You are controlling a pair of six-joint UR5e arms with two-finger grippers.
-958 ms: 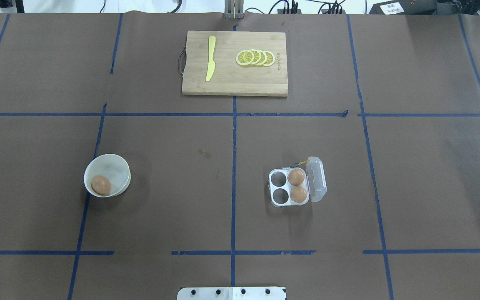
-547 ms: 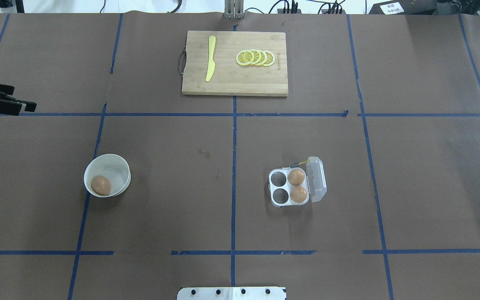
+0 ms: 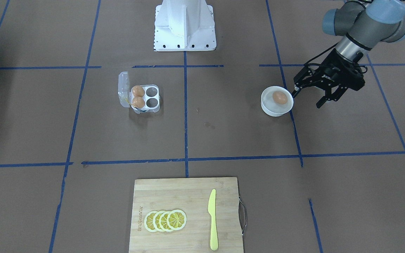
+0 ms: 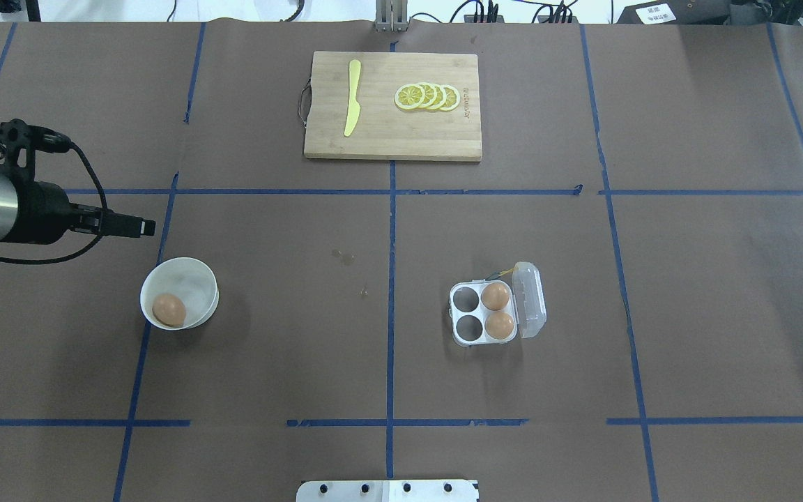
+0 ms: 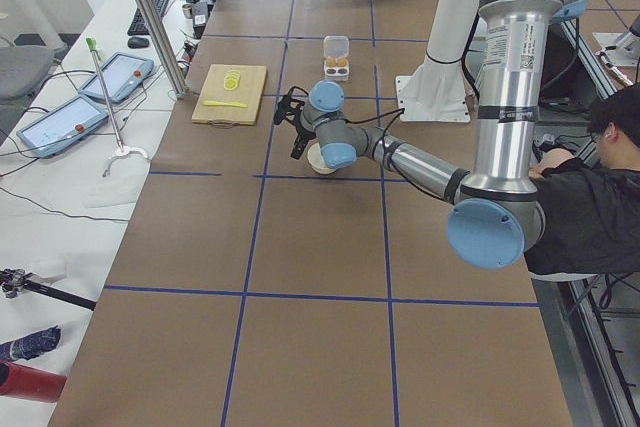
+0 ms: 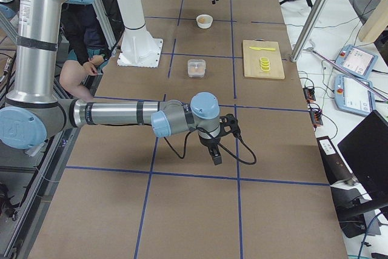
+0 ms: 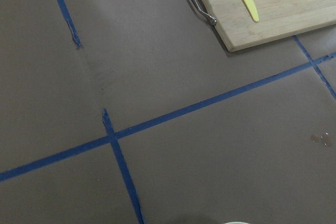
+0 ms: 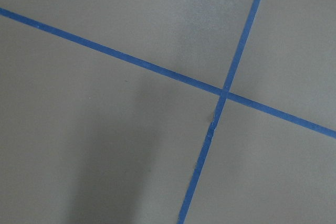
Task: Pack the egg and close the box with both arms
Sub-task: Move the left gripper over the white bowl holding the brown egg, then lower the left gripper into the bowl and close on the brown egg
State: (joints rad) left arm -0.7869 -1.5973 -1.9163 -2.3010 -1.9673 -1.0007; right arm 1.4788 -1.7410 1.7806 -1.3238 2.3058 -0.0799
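Observation:
One orange-brown egg lies in a white bowl at the left of the table; it also shows in the front view. The clear egg carton stands right of centre with its lid open. Two eggs fill the cups on its lid side, and two cups are empty. My left gripper is open and empty, hovering just beside the bowl, with one fingertip near its rim. My right gripper shows only in the exterior right view, far from the carton; it is empty, but I cannot tell whether it is open.
A wooden cutting board with a yellow knife and lemon slices lies at the far middle. The white pedestal base stands at the near edge. Blue tape lines cross the brown table cover.
My left arm has come in from the table's left edge and moved toward the bowl. The egg, bowl and carton have not moved.

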